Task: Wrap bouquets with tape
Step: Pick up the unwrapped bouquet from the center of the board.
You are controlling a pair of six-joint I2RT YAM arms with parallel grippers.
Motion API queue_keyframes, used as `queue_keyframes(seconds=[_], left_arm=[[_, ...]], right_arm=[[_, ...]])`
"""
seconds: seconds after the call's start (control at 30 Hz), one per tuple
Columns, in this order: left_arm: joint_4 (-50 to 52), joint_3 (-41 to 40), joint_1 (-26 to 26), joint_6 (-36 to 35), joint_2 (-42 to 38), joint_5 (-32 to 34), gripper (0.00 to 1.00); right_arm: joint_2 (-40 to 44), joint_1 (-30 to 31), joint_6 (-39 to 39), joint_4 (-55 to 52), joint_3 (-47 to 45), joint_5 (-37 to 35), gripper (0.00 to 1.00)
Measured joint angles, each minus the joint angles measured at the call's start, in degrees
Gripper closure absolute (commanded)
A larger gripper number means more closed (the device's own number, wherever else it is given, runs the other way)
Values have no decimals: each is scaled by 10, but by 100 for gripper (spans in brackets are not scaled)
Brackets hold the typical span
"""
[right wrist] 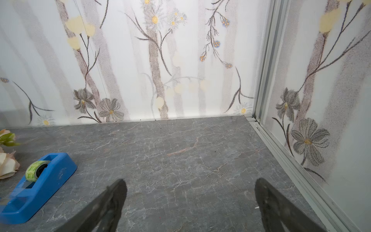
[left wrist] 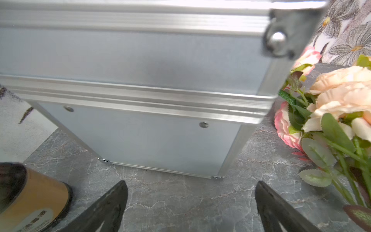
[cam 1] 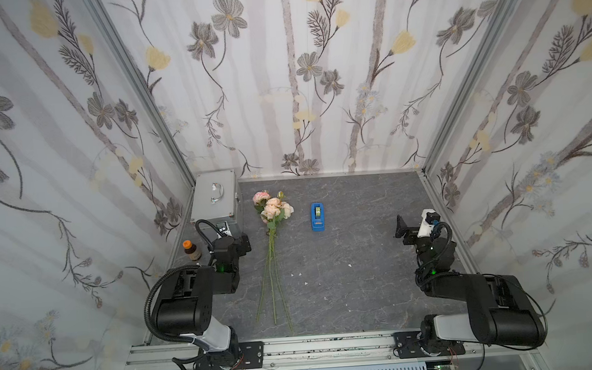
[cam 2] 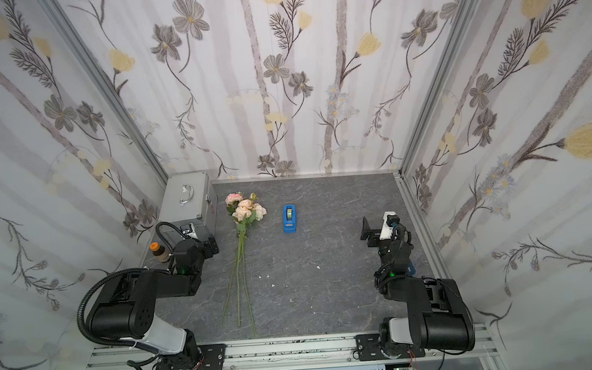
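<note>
Left hand (left wrist: 191,185) and right hand (right wrist: 190,181): fingers spread wide, both empty. Bouquet (cam 1: 275,208) lies flat on bench (cam 1: 356,277), just beside left hand. Tape (cam 1: 318,217) sits between bouquet and right hand, nearer the bouquet.
</note>
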State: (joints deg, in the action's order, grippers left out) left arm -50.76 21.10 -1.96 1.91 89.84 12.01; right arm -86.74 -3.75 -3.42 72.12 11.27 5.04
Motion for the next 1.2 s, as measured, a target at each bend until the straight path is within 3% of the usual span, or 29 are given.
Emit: queue_keyframes(seconds=[1.07,1.2], left_arm=[[0,0,-1,0,-1,2,0],[124,47,-37,-4,-95,55,0]], right_arm=[[5,1,0,0,-5,0,0],[101,6,0,-33,-18,-7,0]])
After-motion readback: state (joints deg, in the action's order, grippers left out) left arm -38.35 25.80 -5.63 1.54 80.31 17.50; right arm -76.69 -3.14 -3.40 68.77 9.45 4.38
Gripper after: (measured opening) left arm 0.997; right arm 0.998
